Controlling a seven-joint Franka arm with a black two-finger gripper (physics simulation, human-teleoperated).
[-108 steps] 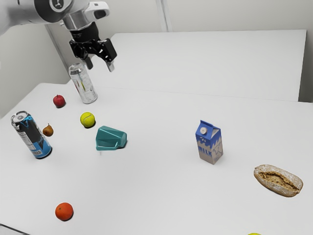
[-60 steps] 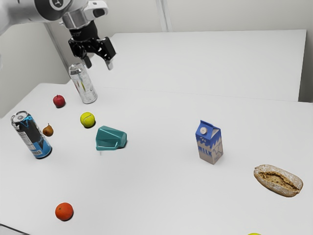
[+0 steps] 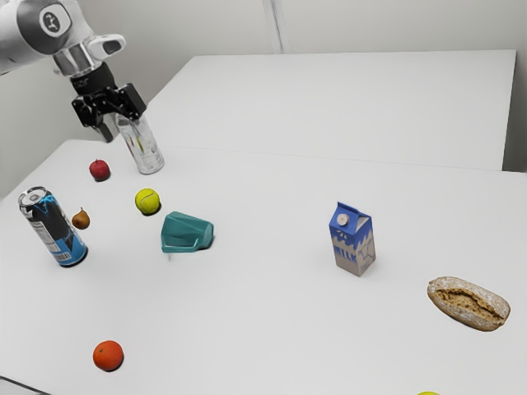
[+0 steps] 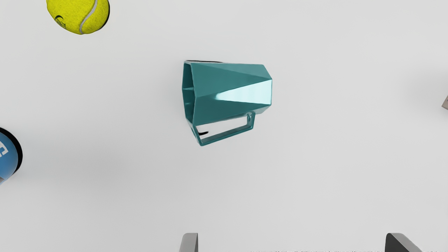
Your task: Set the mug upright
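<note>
My gripper (image 3: 123, 132) hangs high over the exterior view's upper left, in front of the top of the clear can. In the wrist view the two fingertips of the gripper (image 4: 292, 241) stand wide apart, open, with nothing between them. The teal faceted mug (image 3: 186, 233) lies on its side on the white table (image 3: 272, 321), well away from the fingers. In the wrist view, the mug (image 4: 232, 91) shows its open mouth facing the tennis ball's and blue can's side, and its handle lies on the side nearer the fingertips.
Near the mug are a tennis ball (image 3: 147, 201), a dark blue can (image 3: 54, 228) and a small pear (image 3: 81, 219). Farther back stand a clear can (image 3: 143, 150) and a red apple (image 3: 100, 170). An orange (image 3: 108, 355), milk carton (image 3: 352, 239) and bread (image 3: 468, 304) are also on the table.
My arm and gripper have moved toward the exterior view's left and slightly lower in that view. The mug and the other objects have stayed where they were.
</note>
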